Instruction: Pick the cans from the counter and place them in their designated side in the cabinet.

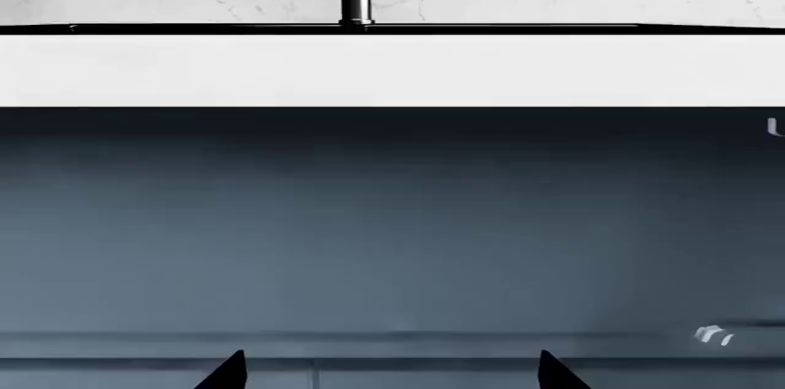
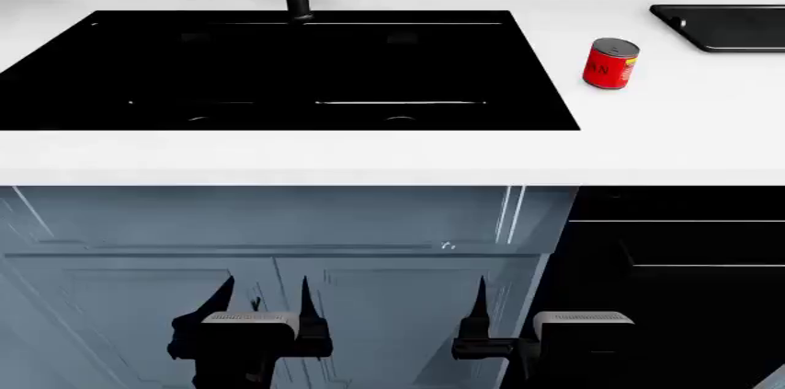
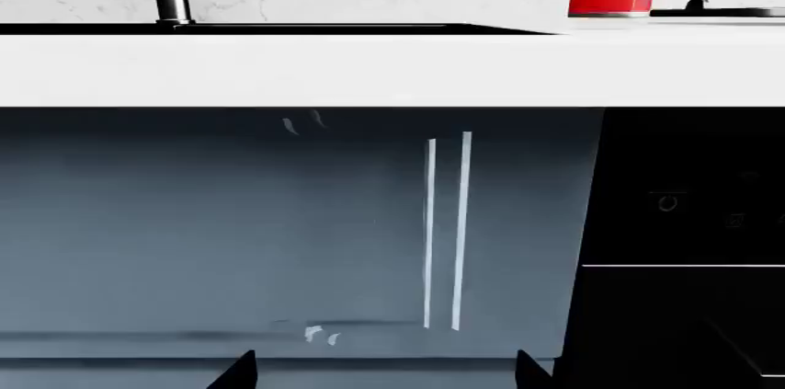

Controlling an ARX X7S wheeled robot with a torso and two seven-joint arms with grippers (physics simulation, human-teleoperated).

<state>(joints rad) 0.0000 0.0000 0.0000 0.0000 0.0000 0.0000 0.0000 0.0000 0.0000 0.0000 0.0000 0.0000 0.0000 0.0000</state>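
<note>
Both arms hang low in front of the blue-grey cabinet doors (image 2: pixel 282 223), below the white desk's thick front edge (image 2: pixel 368 168). Left gripper (image 2: pixel 264 302) is released, nothing in it. In front of the black double sink (image 2: pixel 282 67), the right gripper (image 2: pixel 509 311) looks spread and empty too. Only one small red-labelled can with a silver top (image 2: pixel 611 63) is visible, upright between the sink and the flat black tray (image 2: pixel 723 26) near the desk's back right. I'd raise the right arm, then approach side-on, level.
</note>
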